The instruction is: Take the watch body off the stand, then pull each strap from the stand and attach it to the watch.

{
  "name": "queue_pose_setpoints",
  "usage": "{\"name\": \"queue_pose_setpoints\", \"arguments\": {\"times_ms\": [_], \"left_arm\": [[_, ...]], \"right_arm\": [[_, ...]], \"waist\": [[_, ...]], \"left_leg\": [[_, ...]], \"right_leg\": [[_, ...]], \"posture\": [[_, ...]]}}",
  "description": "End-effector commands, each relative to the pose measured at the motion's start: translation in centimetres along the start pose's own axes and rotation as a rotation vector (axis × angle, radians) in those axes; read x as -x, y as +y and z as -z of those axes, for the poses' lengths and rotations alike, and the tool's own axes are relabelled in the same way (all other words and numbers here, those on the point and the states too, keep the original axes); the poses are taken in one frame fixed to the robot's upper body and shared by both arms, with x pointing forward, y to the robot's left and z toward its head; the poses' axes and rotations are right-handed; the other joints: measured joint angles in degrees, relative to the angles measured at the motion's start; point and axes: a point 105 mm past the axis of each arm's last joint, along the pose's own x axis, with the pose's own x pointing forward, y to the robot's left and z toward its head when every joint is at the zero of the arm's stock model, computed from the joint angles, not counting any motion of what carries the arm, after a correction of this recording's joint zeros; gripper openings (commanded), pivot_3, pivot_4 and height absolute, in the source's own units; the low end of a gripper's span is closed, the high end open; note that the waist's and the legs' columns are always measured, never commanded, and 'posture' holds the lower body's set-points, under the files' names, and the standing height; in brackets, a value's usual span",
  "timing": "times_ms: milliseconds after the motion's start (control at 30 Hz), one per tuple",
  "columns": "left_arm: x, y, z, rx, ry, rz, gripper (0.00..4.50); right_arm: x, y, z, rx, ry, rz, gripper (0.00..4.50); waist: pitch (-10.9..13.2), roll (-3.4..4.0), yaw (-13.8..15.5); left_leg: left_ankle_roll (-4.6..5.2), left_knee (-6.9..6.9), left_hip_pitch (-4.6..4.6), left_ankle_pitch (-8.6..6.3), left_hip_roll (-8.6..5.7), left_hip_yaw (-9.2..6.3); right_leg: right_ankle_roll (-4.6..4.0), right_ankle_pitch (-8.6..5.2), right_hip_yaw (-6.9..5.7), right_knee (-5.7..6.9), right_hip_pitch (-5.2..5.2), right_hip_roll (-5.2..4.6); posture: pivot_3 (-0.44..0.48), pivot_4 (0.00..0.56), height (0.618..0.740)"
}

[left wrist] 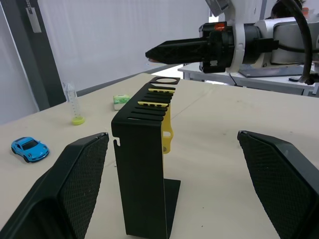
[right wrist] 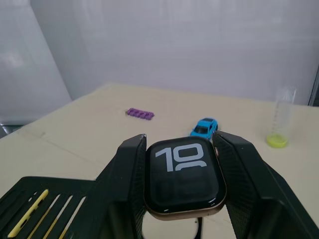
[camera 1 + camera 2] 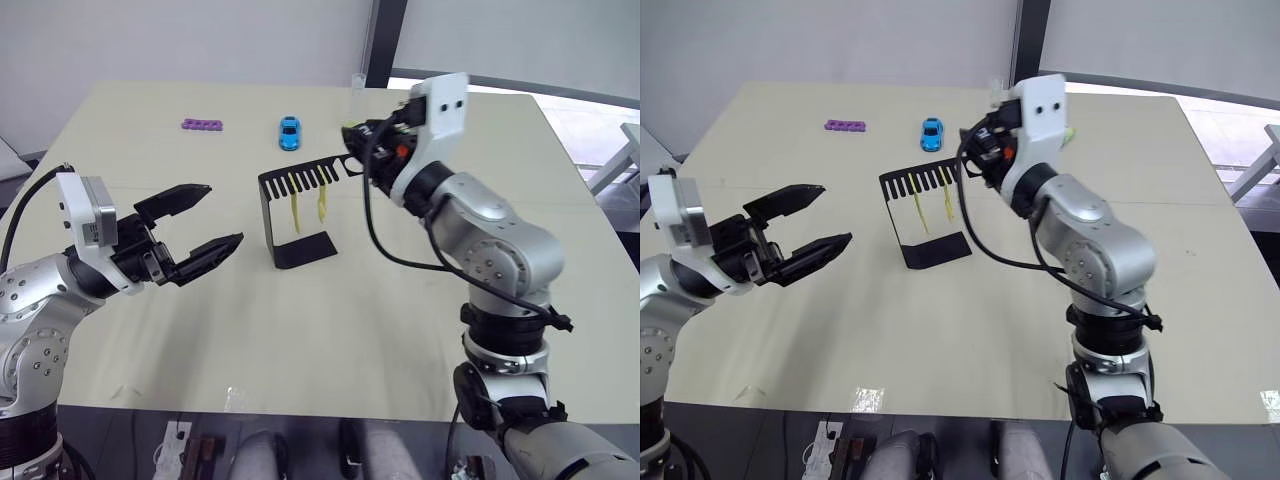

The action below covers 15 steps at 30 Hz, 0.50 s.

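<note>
**Watch body clamped above the stand's round hole**

We see the watch body (image 2: pixel 183 178), a black rounded-square case with a bronze-toned rim and a dark screen showing a light "10", pinched face-up between two black fingers over the stand's hole end. The stand (image 3: pixel 292 217), a thin black C-shaped bracket, stands upright at table centre. Two yellow straps (image 3: pixel 308 203) hang through its comb slots, at 9 o'clock from the watch body.

A beige table (image 3: pixel 940 320) holds a black stand (image 3: pixel 923 215) with two yellow straps (image 3: pixel 932 205) hanging from its slotted top. The right gripper (image 3: pixel 975 148) sits at the stand's right end — the left gripper (image 3: pixel 818 220) hovers left, fingers spread. Far off: a blue toy car (image 3: pixel 931 132), a purple piece (image 3: pixel 844 126).
</note>
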Motion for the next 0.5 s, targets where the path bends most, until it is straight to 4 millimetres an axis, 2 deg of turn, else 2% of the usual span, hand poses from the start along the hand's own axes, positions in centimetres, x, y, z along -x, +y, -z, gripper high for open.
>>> {"name": "queue_pose_setpoints", "arguments": {"times_ms": [33, 167, 233, 333, 467, 500], "left_arm": [[-0.3, -0.1, -0.5, -0.046, -0.011, 0.025, 4.5], [-0.6, -1.2, 0.3, -0.061, 0.033, 0.111, 4.5], [-0.8, -1.3, 0.5, -0.057, 0.025, 0.124, 4.5], [-0.9, -1.8, 1.3, -0.071, 0.057, 0.171, 4.5], [-1.2, -2.8, 2.0, -0.121, 0.086, 0.231, 4.5], [-1.4, -3.0, 1.9, -0.124, 0.083, 0.239, 4.5]], "right_arm": [[1.9, -1.5, -2.4, 0.037, -0.101, 0.029, 1.57], [4.9, -4.6, -1.5, 0.106, -0.056, 0.148, 1.57], [6.5, -5.4, -0.5, 0.13, -0.022, 0.175, 1.57], [8.8, -6.9, 2.3, 0.162, 0.074, 0.269, 1.57], [10.8, -7.6, 5.4, 0.144, 0.14, 0.38, 1.57], [11.4, -7.7, 6.8, 0.114, 0.167, 0.408, 1.57]], "waist": [[0.0, 0.0, 0.03], [0.0, 0.0, 0.15], [0.0, 0.0, 0.23], [0.0, 0.0, 0.18], [0.01, 0.0, -0.1], [0.01, 0.0, -0.07]], "left_leg": [[0.0, -0.01, 0.0, 0.0, 0.0, -0.01], [0.0, -0.05, 0.0, 0.0, 0.0, -0.02], [0.0, -0.09, 0.0, 0.0, -0.01, -0.02], [0.0, -0.09, 0.01, 0.0, -0.02, -0.02], [-0.04, -0.08, 0.11, 0.02, 0.0, 0.08], [-0.07, -0.08, 0.12, 0.04, 0.0, 0.07]], "right_leg": [[0.0, 0.0, -0.01, -0.01, 0.0, 0.0], [0.0, 0.0, -0.03, -0.04, 0.02, 0.0], [0.0, 0.0, -0.03, -0.07, 0.02, 0.01], [0.0, 0.0, -0.03, -0.09, 0.02, 0.01], [0.0, 0.0, 0.07, -0.01, 0.03, 0.08], [0.0, 0.0, 0.08, 0.01, 0.01, 0.09]], "posture": [[0.0, 0.15, 0.74], [0.0, 0.15, 0.74], [0.0, 0.15, 0.74], [0.0, 0.15, 0.74], [0.0, 0.15, 0.74], [0.0, 0.15, 0.74]]}}
